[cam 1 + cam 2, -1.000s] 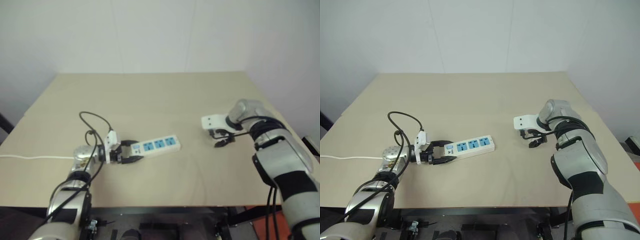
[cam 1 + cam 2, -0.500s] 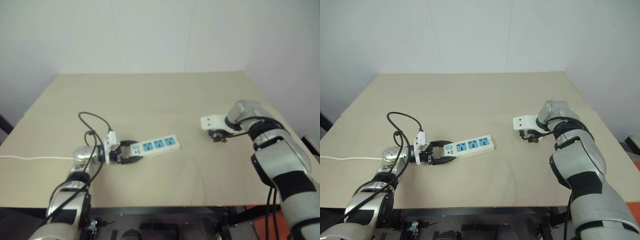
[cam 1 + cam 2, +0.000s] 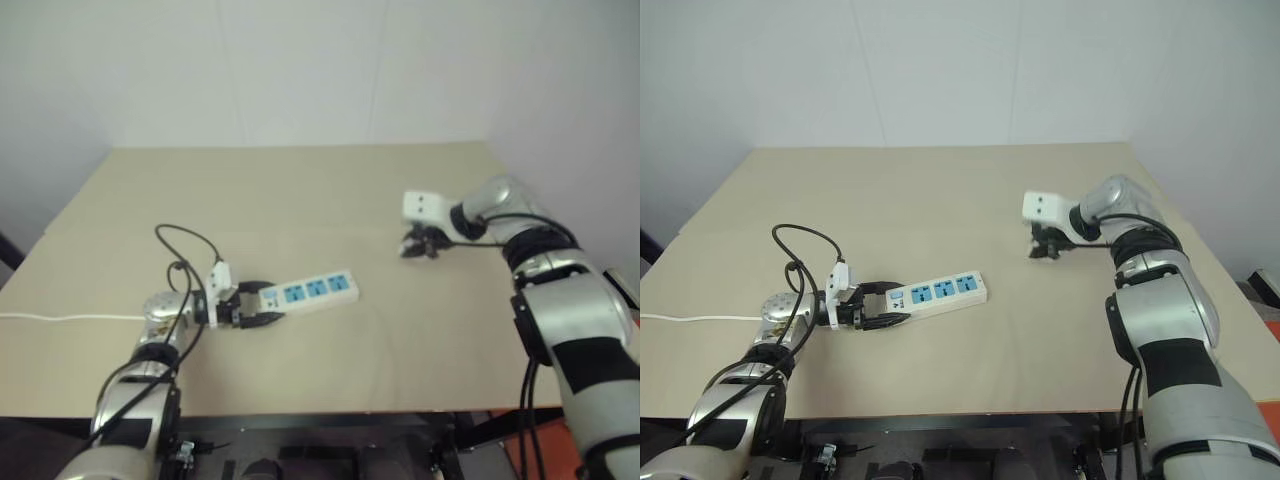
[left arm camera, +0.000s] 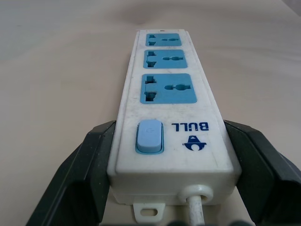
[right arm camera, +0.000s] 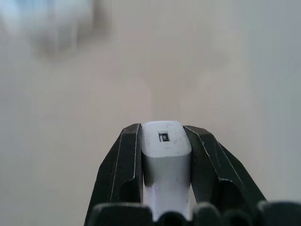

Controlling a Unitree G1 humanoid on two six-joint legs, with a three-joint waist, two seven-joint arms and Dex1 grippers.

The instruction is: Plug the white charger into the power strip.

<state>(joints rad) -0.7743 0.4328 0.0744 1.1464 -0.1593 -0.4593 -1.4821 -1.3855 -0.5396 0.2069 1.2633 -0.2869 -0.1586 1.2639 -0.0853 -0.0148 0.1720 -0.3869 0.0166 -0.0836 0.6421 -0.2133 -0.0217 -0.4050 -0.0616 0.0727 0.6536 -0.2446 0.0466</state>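
The power strip [image 3: 312, 291] lies flat on the table, left of centre, with three blue socket panels [image 4: 168, 87] facing up. My left gripper [image 3: 268, 303] is shut on its cord end; one black finger [image 4: 89, 165] presses each long side, beside the blue switch. My right gripper [image 3: 414, 246] hangs above the table at the right, pointing down and toward the strip, well apart from it. It is shut on the white charger [image 5: 166, 153], a small white block clamped between the two black fingers [image 5: 123, 155], its end face toward the camera.
The strip's thin white cord [image 3: 60, 316] runs off the left edge of the tan table [image 3: 300, 190]. A black cable loop [image 3: 190, 240] arches over my left wrist. A pale wall stands behind the table's far edge.
My right gripper closed on the white charger down at the table, then rose with it and swung a little left, turning as it went. The left gripper and the power strip stayed still.
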